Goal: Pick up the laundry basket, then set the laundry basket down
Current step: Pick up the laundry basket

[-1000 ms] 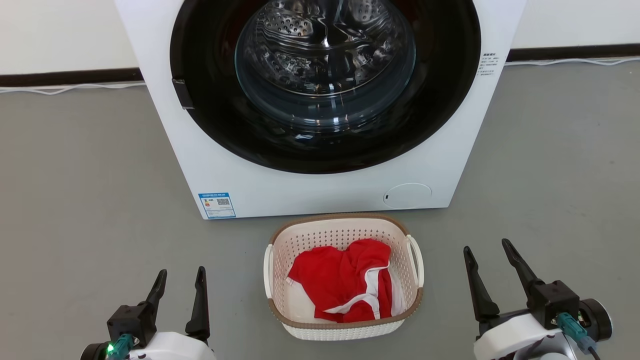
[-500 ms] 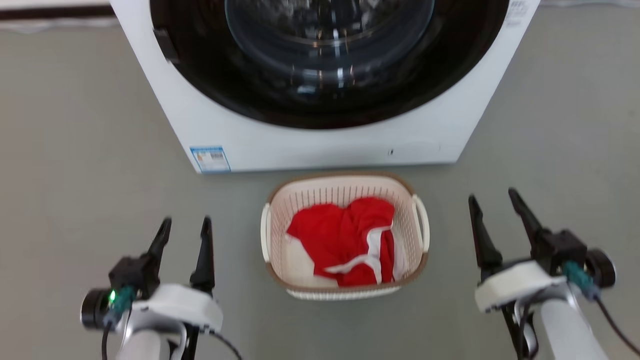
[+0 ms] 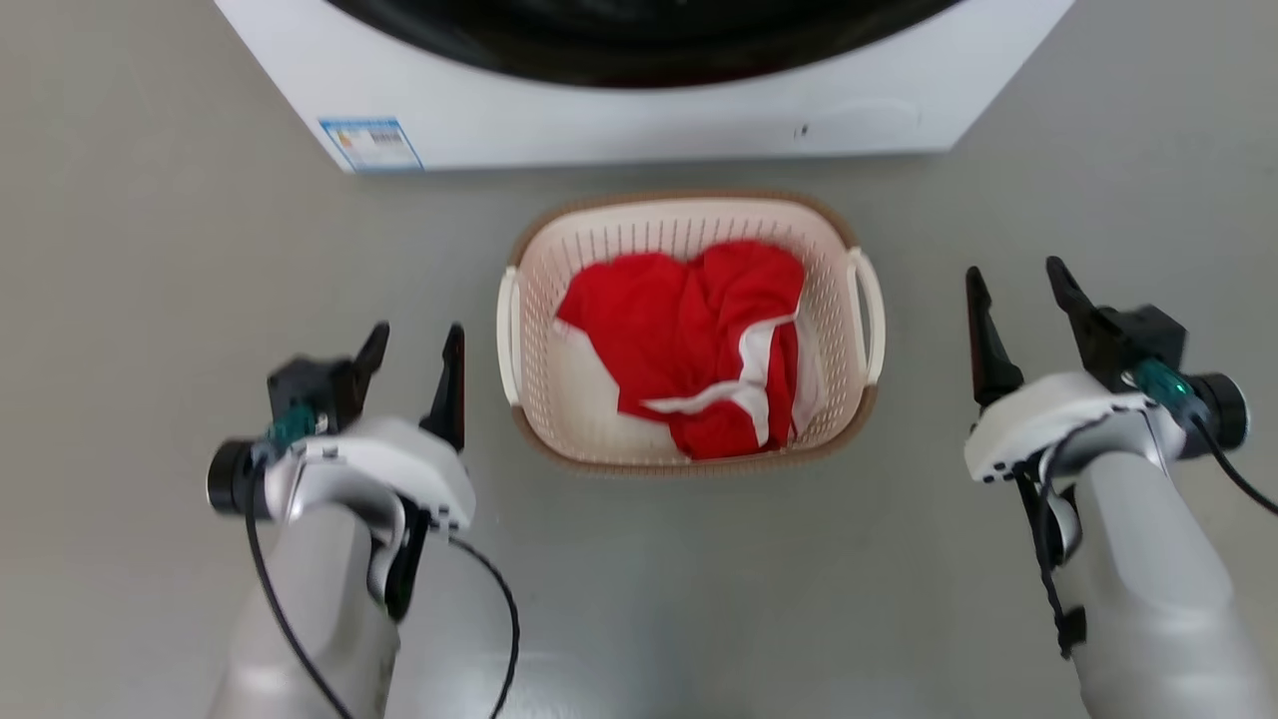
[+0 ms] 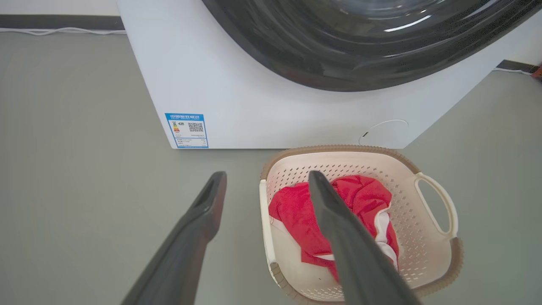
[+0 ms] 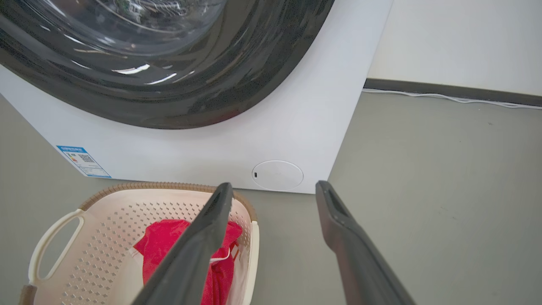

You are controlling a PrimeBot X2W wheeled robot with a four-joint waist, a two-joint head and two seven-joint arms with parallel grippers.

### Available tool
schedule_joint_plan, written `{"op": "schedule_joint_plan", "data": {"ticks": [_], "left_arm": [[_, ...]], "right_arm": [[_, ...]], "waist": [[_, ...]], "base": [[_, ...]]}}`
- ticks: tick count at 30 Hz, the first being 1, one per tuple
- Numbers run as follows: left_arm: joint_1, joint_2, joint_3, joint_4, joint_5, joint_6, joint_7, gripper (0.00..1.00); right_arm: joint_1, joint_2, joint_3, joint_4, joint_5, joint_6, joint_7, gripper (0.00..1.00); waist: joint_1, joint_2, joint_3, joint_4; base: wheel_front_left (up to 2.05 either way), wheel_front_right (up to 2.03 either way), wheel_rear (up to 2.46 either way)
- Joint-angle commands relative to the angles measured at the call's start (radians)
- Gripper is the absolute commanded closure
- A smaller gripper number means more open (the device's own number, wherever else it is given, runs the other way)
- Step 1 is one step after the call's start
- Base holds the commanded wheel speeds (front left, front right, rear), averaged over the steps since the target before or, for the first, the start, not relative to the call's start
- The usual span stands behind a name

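The laundry basket [image 3: 599,250], cream-white and perforated with a brown rim, stands on the grey floor just in front of the washing machine. A red and white garment [image 3: 689,340] lies inside it. My left gripper [image 3: 416,340] is open, a short way left of the basket's left handle [image 3: 507,335]. My right gripper [image 3: 1013,280] is open too, apart from the right handle [image 3: 871,315] on its right. The left wrist view looks down on the basket [image 4: 423,220] past the left gripper [image 4: 266,180]. In the right wrist view the basket [image 5: 127,228] sits left of the right gripper [image 5: 273,188].
The white washing machine [image 3: 599,110] with its dark round door [image 5: 169,76] stands right behind the basket. Grey floor [image 3: 150,250] spreads on both sides. A white cable [image 5: 444,97] runs along the wall base at the right.
The head camera has tilted down, so the whole picture has shifted: the washer slid toward the top and more of both forearms shows. Both grippers stay open beside the basket.
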Motion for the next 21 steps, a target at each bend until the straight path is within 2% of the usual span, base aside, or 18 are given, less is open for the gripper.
{"op": "schedule_joint_plan", "data": {"ticks": [1, 10, 21], "left_arm": [[-0.058, 0.019, 0.025, 0.030, 0.006, -0.001, -0.006, 0.00], [-0.222, 0.019, -0.009, 0.242, -0.022, -0.008, -0.006, 0.00], [-0.385, 0.019, -0.089, 0.447, -0.102, -0.012, 0.006, 0.00]], "right_arm": [[-0.048, 0.004, 0.020, 0.046, -0.023, 0.006, -0.013, 0.00], [-0.216, 0.004, 0.016, 0.313, -0.107, 0.006, -0.013, 0.00], [-0.309, 0.004, -0.017, 0.427, -0.169, 0.006, -0.013, 0.00]], "waist": [[0.0000, 0.0000, 0.062, -0.002], [0.0000, 0.0000, 0.162, -0.007], [0.0000, 0.0000, 0.256, -0.007]], "base": [[0.00, 0.00, 0.00], [0.00, 0.00, 0.00], [0.00, 0.00, 0.00]]}}
